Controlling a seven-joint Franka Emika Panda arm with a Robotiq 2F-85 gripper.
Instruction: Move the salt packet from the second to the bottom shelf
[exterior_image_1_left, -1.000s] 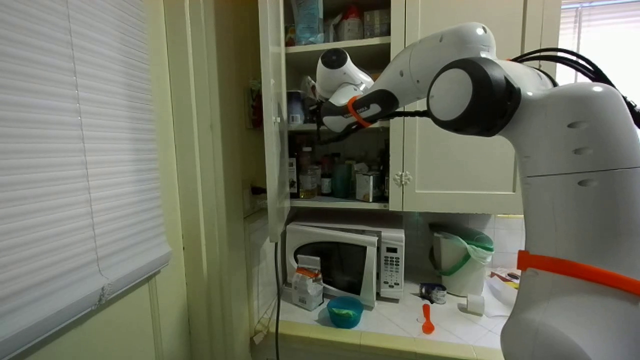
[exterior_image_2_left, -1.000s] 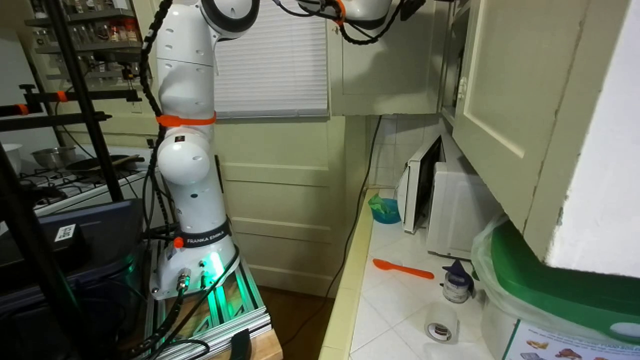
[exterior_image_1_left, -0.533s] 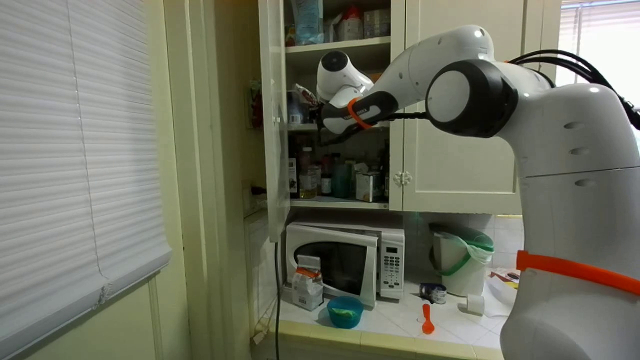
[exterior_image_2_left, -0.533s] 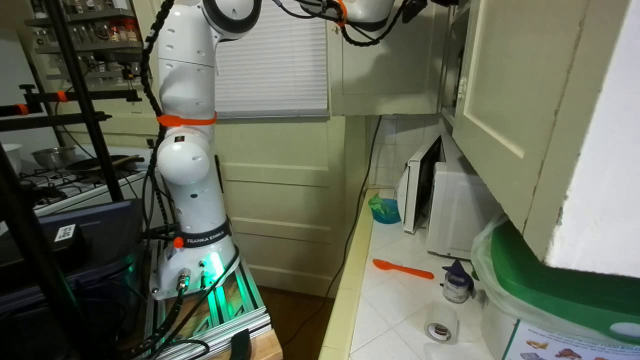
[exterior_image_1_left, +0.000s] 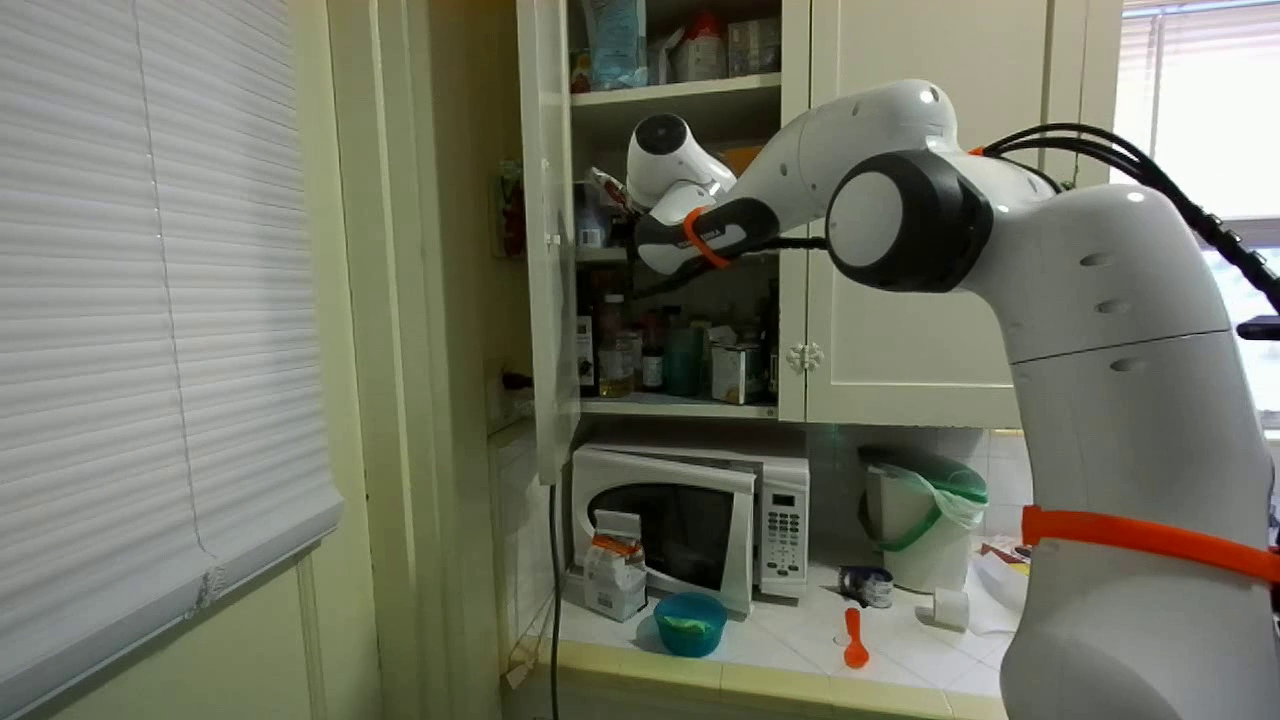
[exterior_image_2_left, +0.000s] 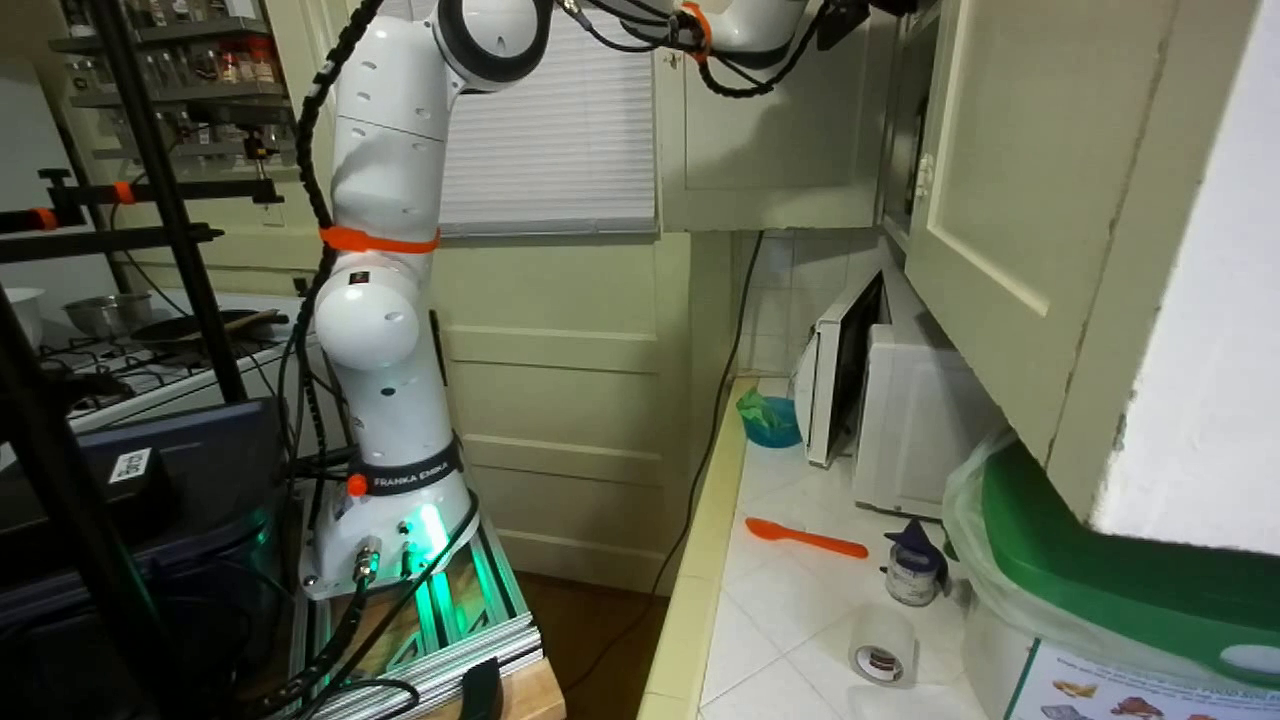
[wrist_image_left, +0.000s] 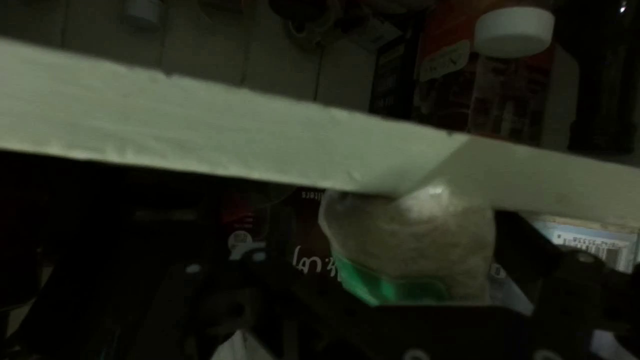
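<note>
Kitchen counter (exterior_image_1_left: 775, 645), white-tiled, below bottom shelf (exterior_image_1_left: 680, 409)

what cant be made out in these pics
Packet: lower end as pictured blocked by the claw, wrist view; no print legible in the dark.
Bottom shelf: back part behind bottles, in an exterior view.
Arm: upper part cut off by the top edge, in an exterior view.
Microwave: inside hidden by its door, in an exterior view.
</note>
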